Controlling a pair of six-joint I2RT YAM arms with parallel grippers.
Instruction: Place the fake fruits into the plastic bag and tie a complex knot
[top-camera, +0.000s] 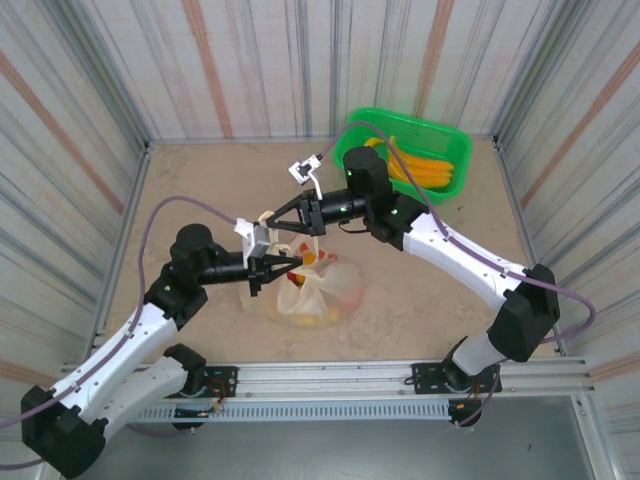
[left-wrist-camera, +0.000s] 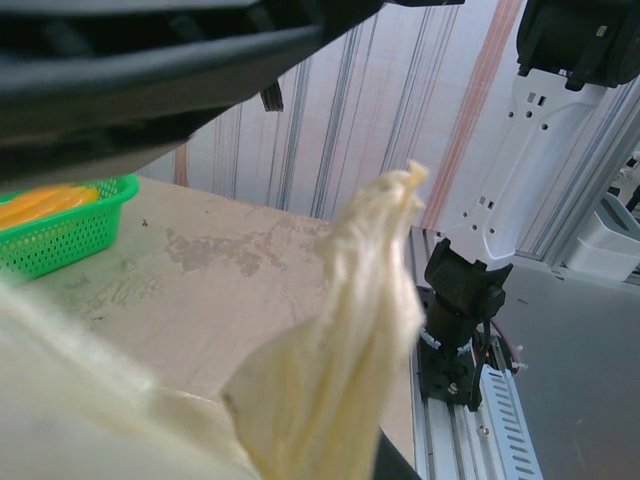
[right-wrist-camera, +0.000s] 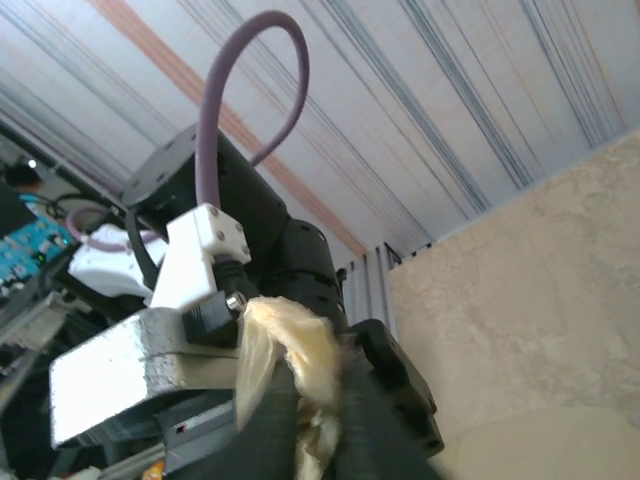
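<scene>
Cream handle strips (left-wrist-camera: 350, 330) of the plastic bag (top-camera: 320, 295) clamped inside both jaws.

The fruits (top-camera: 345, 292) read as mere coloured smudges through the bag (top-camera: 300, 300), whose bunched handle (left-wrist-camera: 350, 330) runs off the bottom edge in the left wrist view, where the green basket (left-wrist-camera: 70, 230) is cut by the left edge.

Tan, stained table (top-camera: 200, 190), walled on three sides. The plastic bag (top-camera: 345, 290) sat on it near the middle front, with red and yellow fruits (top-camera: 312, 262) showing through the film. The green basket (top-camera: 455, 140) stood in the far right corner holding yellow bananas (top-camera: 425, 170), well apart from the bag.
</scene>
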